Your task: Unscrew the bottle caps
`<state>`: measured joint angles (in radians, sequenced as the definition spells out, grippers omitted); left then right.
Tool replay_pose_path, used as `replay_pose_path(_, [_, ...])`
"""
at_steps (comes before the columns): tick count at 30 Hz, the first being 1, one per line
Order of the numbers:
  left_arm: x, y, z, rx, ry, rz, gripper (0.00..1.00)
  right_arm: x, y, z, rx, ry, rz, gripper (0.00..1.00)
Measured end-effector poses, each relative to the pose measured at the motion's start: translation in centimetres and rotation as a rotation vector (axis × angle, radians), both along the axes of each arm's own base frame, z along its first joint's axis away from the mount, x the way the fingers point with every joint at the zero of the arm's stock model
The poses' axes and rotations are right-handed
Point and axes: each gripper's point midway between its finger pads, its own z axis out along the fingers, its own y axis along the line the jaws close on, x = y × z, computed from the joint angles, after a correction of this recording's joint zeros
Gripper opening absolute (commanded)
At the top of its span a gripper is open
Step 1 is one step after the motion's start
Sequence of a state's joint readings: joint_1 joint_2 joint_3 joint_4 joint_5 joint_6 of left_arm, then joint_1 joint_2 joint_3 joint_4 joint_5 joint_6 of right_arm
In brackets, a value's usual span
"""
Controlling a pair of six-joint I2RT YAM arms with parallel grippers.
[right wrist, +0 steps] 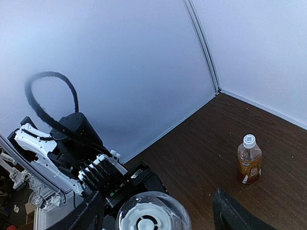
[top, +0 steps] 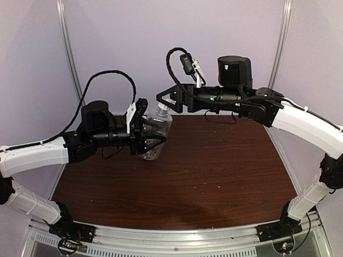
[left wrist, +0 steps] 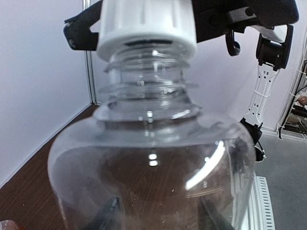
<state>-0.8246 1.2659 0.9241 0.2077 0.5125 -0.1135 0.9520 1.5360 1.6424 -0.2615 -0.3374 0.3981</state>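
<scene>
Right tool [top: 165,104] straddles the white cap [left wrist: 146,26] of the clear bottle [left wrist: 148,163], with a black finger [left wrist: 79,33] on each side of it. Whether it pinches the cap or stands just off it I cannot tell. Bare threads show under the cap's skirt, so it is probably partly backed off. Left tool [top: 153,140] is clamped around the bottle's body and holds it tilted over the bench, slightly left of the middle, neck leaning toward the right arm. The main risk is that the thin, smooth body turns or caves in that clamp when torque comes on, so the whole bottle spins instead of the cap loosening. If the right tool's hold is shallow, it may skid over the cap's ribs, or let the freed cap drop and roll off the bench. Well apart, the amber bottle [right wrist: 249,165] stands upright on the bench with the amber bottle's cap [right wrist: 249,140] on it, and a wide swing of an arm could topple it.
</scene>
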Motion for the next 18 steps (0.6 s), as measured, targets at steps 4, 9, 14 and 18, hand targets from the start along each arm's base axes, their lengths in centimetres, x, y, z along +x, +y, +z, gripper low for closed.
replay_pose_path(4, [0.2,0.1,0.0,0.001,-0.002,0.013,0.25,-0.1,0.3,-0.6,-0.009,0.012,0.003,0.69])
replay_pose_path(9, [0.4,0.1,0.0,0.003,-0.004,0.027,0.25,-0.1,0.4,-1.3,-0.017,0.03,0.004,0.58])
replay_pose_path(14, [0.6,0.2,-0.1,0.005,-0.006,0.036,0.25,-0.1,0.5,-1.5,-0.016,0.037,0.008,0.44])
replay_pose_path(18, [0.7,0.2,-0.2,0.009,-0.005,0.042,0.25,-0.3,0.6,-1.4,-0.012,0.033,0.018,0.27])
